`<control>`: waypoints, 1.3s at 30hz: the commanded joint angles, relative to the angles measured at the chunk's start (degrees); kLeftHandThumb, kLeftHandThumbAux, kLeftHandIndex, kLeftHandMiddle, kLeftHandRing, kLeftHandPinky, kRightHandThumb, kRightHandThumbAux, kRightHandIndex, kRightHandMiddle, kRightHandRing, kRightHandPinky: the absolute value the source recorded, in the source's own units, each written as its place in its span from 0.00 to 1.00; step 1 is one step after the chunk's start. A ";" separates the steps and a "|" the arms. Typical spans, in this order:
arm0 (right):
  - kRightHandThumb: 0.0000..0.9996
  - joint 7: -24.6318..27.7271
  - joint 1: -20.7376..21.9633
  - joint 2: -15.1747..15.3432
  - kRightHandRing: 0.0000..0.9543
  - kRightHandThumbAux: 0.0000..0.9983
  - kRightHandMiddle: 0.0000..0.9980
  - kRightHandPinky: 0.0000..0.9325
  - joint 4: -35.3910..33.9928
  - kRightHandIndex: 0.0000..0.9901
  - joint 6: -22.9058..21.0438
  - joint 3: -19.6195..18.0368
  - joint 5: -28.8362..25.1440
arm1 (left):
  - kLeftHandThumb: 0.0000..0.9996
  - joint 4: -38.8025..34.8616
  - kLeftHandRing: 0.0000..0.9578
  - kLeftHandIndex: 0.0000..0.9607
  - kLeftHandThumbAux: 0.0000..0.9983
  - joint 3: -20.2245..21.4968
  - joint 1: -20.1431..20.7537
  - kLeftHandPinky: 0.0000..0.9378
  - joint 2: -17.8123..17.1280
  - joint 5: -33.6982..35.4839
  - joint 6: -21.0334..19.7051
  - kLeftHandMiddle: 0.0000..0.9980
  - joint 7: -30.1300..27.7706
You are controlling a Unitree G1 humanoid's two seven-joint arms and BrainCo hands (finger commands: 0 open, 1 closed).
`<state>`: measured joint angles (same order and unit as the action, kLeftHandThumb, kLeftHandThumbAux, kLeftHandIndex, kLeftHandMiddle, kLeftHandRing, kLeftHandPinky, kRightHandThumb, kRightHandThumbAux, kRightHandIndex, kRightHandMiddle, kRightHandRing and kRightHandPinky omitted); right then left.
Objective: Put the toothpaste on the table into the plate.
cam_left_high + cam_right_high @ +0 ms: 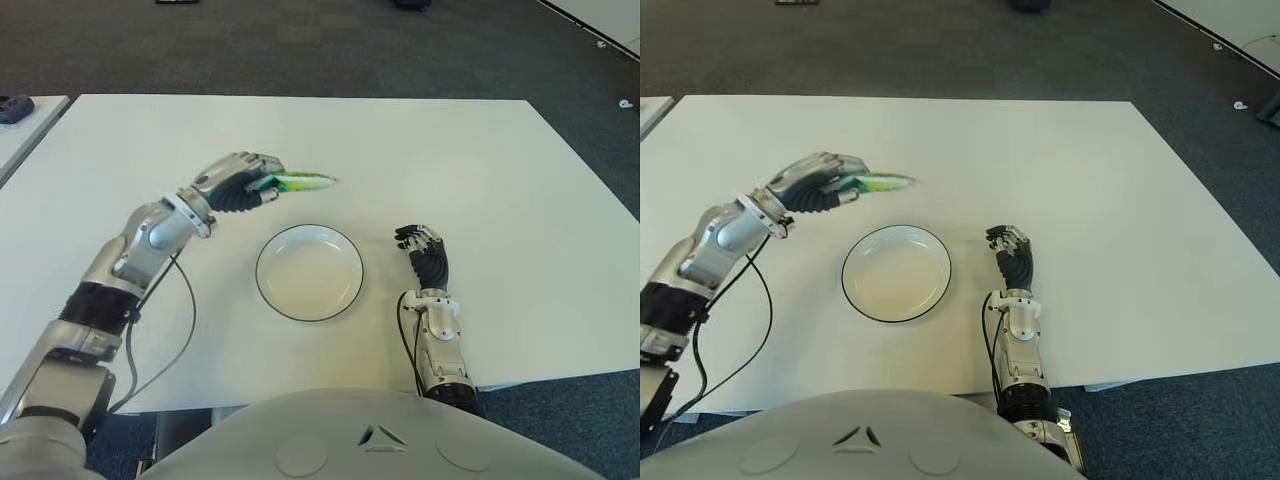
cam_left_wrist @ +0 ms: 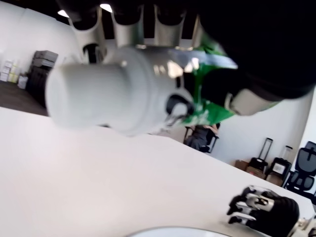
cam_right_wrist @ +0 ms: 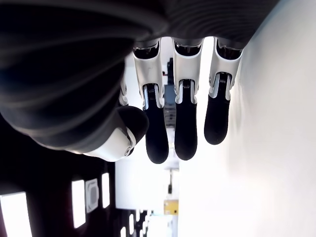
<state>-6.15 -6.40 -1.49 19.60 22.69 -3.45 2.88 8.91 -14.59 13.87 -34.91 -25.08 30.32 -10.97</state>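
- Above the table (image 1: 480, 160), just beyond the far-left rim of the plate (image 1: 309, 272), my left hand (image 1: 236, 183) holds the toothpaste (image 1: 296, 182) clear of the surface, fingers curled around the cap end, green tail pointing toward the robot's right.
- From the left wrist view, the white cap (image 2: 103, 96) sits between thumb and fingers; I judge the grip firm, though the close framing hides how much of the tube body is enclosed.
- Beside the plate on its right, my right hand (image 1: 426, 256) shows idle, fingers extended side by side and holding nothing.
- Step in hand, as I read it: carry the tube over the plate and set it down.
- To do it well, I would move the hand toward the robot's body and slightly right until the tube's middle is over the plate's centre.
- Lower before releasing; dropping from height risks a bounce over the shallow rim.
- Turn the tube so its length fits inside the rim, tail not overhanging.
- Spread the fingers only once the tube touches the plate.
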 commanded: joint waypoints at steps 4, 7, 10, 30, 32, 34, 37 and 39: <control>0.71 -0.06 0.09 0.02 0.44 0.73 0.45 0.45 -0.23 0.43 -0.83 0.18 0.07 | 0.71 -4.33 0.82 0.46 0.71 -3.38 -1.38 0.84 1.58 0.45 1.37 0.79 -5.32; 0.71 -0.11 0.11 -0.01 0.44 0.73 0.45 0.45 -0.19 0.43 -0.74 0.19 0.07 | 0.71 -5.80 0.83 0.46 0.71 -4.51 -2.07 0.85 1.57 -0.63 1.45 0.80 -7.03; 0.71 -0.04 0.09 -0.02 0.44 0.73 0.45 0.45 -0.20 0.43 -0.71 0.21 0.00 | 0.71 -5.94 0.83 0.46 0.71 -6.18 -2.03 0.85 1.73 -2.26 2.28 0.79 -8.25; 0.71 -0.24 -0.26 0.25 0.44 0.73 0.45 0.44 -0.96 0.43 -2.39 0.11 0.16 | 0.71 11.89 0.80 0.45 0.71 -16.71 2.76 0.82 6.43 -13.66 9.13 0.77 -6.35; 0.71 -0.34 -0.26 0.19 0.44 0.73 0.45 0.44 -0.88 0.43 -2.24 0.05 0.13 | 0.71 13.42 0.80 0.45 0.71 -17.28 2.45 0.82 6.52 -14.51 9.44 0.77 -5.63; 0.71 -0.41 -0.28 0.15 0.43 0.73 0.45 0.44 -0.92 0.43 -2.18 0.05 0.15 | 0.71 14.60 0.80 0.45 0.71 -17.62 2.39 0.82 6.59 -15.12 9.64 0.77 -5.03; 0.71 -0.50 -0.38 0.08 0.43 0.73 0.44 0.44 -1.14 0.43 -1.98 0.14 0.22 | 0.71 16.85 0.80 0.45 0.71 -18.25 2.62 0.82 6.77 -16.17 9.56 0.76 -3.82; 0.71 -0.48 -0.44 0.07 0.43 0.73 0.44 0.44 -1.27 0.43 -1.85 0.24 0.27 | 0.71 18.39 0.80 0.45 0.71 -18.66 3.00 0.82 6.90 -16.81 9.48 0.76 -2.77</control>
<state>-6.51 -6.73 -1.21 18.19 21.51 -3.43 3.02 23.95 -31.88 17.01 -27.85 -38.92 40.38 -14.08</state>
